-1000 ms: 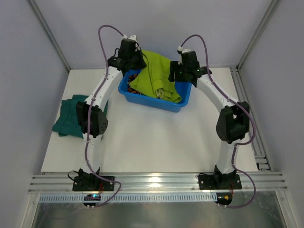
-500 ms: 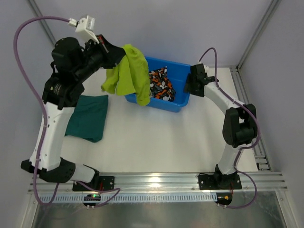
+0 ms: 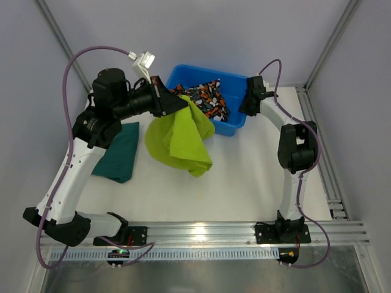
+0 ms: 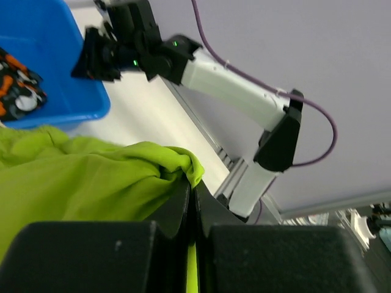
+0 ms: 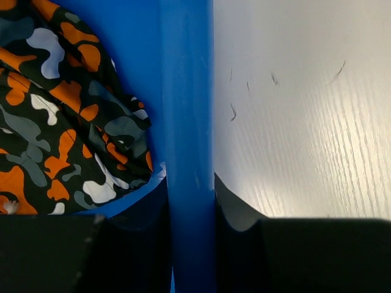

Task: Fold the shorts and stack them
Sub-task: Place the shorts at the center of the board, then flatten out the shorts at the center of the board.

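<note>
Status check, fold-and-stack run.

- Teal shorts (image 3: 116,154): lying folded on the surface (image 3: 244,177), left of the overhead frame, partly under the left arm. Judged done; this looks like the base of the stack.
- Lime shorts (image 3: 180,134): in the air, hanging crumpled from the left claw (image 3: 168,102), centre-left of the overhead frame, just in front of the tub (image 3: 235,126). The left wrist view shows this claw pressed together with a bunch of lime cloth pinched between its fingers. Not yet laid out, not yet folded.
- Camouflage shorts (image 5: 61,122): a loose heap inside the tub, upper centre of the overhead frame. Untouched as far as can be seen.
- Right claw (image 5: 190,195): at the tub's right-hand wall, one finger inside and one outside, closed against the blue plastic. Probably steadying the tub.

Progress estimate: roughly one third. Left to do: spread and fold the lime pair, place it on the teal one, then take out, fold and stack the camouflage pair.
</note>
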You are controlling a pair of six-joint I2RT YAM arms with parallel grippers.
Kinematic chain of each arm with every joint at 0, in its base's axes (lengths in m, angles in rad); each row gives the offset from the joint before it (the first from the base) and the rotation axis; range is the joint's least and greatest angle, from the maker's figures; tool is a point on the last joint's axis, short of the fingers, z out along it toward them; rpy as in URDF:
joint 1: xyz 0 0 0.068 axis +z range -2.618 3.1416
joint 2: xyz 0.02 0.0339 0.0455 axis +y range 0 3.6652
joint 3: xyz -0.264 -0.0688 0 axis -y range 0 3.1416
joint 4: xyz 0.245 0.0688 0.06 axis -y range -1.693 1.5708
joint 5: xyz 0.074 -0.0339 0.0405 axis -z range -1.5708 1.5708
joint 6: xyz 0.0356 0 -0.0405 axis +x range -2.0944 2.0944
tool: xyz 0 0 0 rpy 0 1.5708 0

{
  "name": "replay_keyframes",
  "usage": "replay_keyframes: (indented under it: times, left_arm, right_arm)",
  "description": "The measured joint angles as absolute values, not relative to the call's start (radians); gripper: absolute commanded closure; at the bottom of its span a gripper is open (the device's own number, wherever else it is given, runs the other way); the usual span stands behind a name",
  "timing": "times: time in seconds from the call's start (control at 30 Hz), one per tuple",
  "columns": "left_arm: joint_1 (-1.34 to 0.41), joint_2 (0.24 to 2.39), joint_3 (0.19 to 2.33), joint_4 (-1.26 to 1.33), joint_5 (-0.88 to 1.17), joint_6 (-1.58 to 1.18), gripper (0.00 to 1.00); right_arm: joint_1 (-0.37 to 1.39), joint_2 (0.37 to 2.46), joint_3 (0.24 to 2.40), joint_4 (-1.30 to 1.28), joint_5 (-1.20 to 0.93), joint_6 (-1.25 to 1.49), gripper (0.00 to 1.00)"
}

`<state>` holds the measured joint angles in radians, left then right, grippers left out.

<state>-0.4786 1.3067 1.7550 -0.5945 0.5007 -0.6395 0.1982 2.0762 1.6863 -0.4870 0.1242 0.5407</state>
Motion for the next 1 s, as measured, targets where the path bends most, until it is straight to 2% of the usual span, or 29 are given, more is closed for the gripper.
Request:
replay_keyframes:
  times: [0.2,0.23,0.27,0.3,0.4,0.43,0.53,0.63,0.73,0.87,1.0]
  left_arm:
    - [-0.603,1.31,1.612,-0.597,0.516,-0.611,1.0]
    - [-0.635,1.31,1.572,-0.599,0.514,-0.598,1.0]
    - [-0.669,1.311,1.531,-0.606,0.508,-0.588,1.0]
    - [-0.699,1.312,1.488,-0.609,0.499,-0.583,1.0]
    - [-0.78,1.309,1.336,-0.598,0.471,-0.576,0.81]
    - [-0.796,1.307,1.289,-0.593,0.468,-0.579,0.67]
    - [-0.83,1.287,1.12,-0.582,0.437,-0.612,0.53]
    - [-0.836,1.252,1.055,-0.621,0.34,-0.641,0.45]
    - [-0.807,1.224,1.098,-0.657,0.254,-0.646,0.44]
    - [-0.681,1.278,1.218,-0.658,0.223,-0.644,0.45]
    - [-0.582,1.428,1.265,-0.62,0.207,-0.644,0.47]
  right_arm:
    - [0.145,2.155,1.821,-0.516,0.059,0.522,0.95]
    - [0.136,2.166,1.839,-0.517,0.044,0.517,0.89]
    - [0.127,2.176,1.854,-0.517,0.025,0.506,0.78]
    - [0.117,2.187,1.871,-0.518,0.001,0.495,0.6]
    - [0.086,2.204,1.901,-0.488,-0.036,0.503,0.43]
    - [0.077,2.201,1.902,-0.48,-0.046,0.5,0.41]
    - [0.053,2.149,1.874,-0.494,-0.07,0.461,0.4]
    - [0.049,1.999,1.75,-0.527,-0.078,0.422,0.4]
    - [0.058,1.739,1.542,-0.54,-0.117,0.397,0.4]
    - [0.081,1.381,1.25,-0.467,-0.207,0.392,0.4]
    - [0.136,1.251,1.012,-0.378,-0.284,0.4,0.35]
